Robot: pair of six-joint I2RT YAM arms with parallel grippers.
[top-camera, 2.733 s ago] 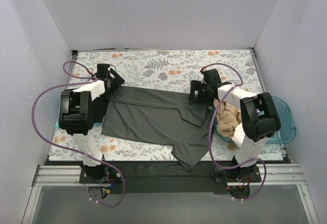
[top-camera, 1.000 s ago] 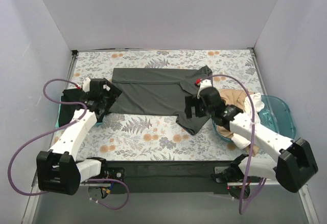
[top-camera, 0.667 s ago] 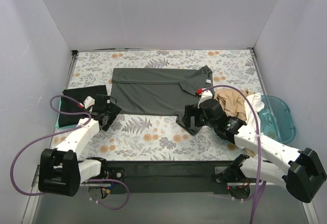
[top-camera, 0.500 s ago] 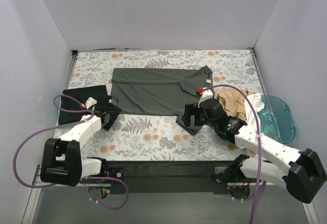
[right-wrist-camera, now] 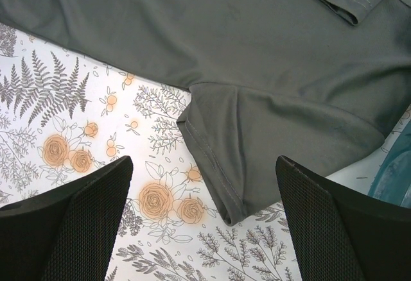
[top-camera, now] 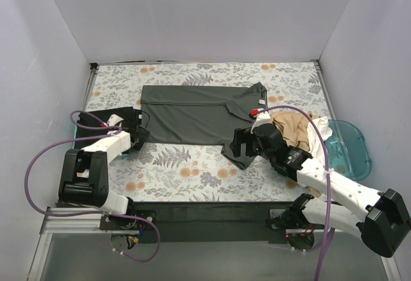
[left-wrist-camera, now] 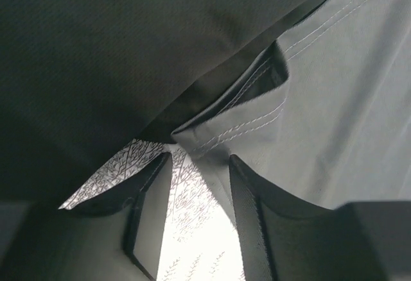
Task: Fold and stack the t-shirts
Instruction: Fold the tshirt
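Note:
The dark grey t-shirt [top-camera: 192, 114] lies spread flat at the back centre. A folded black t-shirt [top-camera: 103, 117] sits at the left edge. My left gripper [top-camera: 137, 135] rests low at the grey shirt's near-left corner. In the left wrist view its fingers [left-wrist-camera: 247, 217] stand narrowly apart, with the grey hem corner [left-wrist-camera: 225, 127] at their tips and black fabric [left-wrist-camera: 96, 69] beside it. My right gripper [top-camera: 241, 143] hovers wide open over the grey sleeve [right-wrist-camera: 225, 165]. Tan t-shirt [top-camera: 292, 132] and white t-shirt [top-camera: 319, 127] are heaped at the right.
A translucent teal tub [top-camera: 352, 147] stands at the right edge under the heaped shirts. The floral table covering [top-camera: 186, 165] is bare in front of the grey shirt. White walls enclose the left, back and right sides.
My left gripper has drawn in to the grey shirt's near-left corner and its jaws have narrowed a lot. The right gripper rose and moved towards the front, to above the sleeve, and stayed wide open.

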